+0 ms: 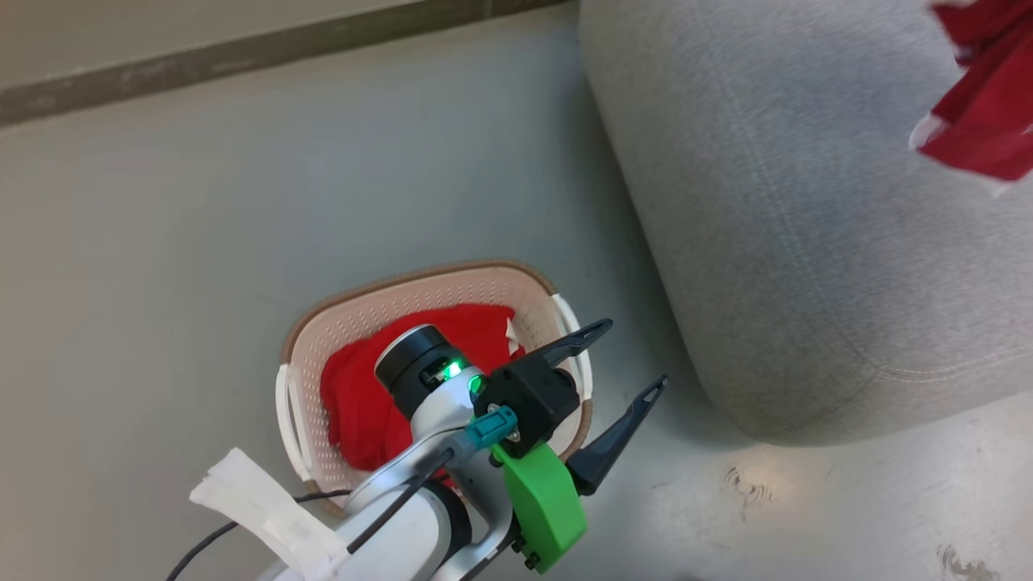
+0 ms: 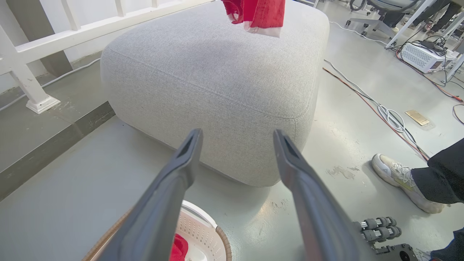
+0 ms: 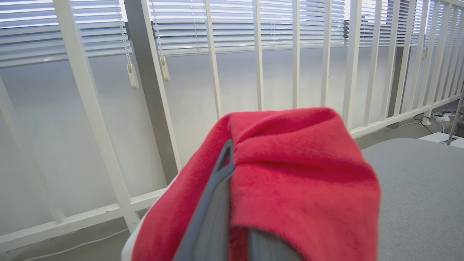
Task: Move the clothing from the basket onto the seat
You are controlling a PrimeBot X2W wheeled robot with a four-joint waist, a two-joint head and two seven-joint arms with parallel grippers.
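Observation:
The cream basket (image 1: 355, 323) stands on the floor with red clothing (image 1: 363, 395) lying in it. My left gripper (image 1: 633, 355) hovers open over the basket's right side, fingers spread and empty, pointing toward the grey seat (image 1: 807, 218). In the left wrist view the open left gripper (image 2: 237, 136) frames the seat (image 2: 217, 79), with the basket's rim (image 2: 221, 239) below. A second red piece of clothing (image 1: 984, 105) hangs above the seat at the upper right, also as red clothing (image 2: 259, 12). My right gripper (image 3: 232, 159) is shut on that red clothing (image 3: 301, 170), which drapes over its fingers.
A white railing (image 3: 214, 72) and window blinds stand behind the seat. A person's shoe (image 2: 402, 179) and dark trouser leg are on the floor right of the seat, near cables (image 2: 384, 108) and the roller wheels of a wheeled base. A dark floor strip (image 1: 242, 56) runs along the back.

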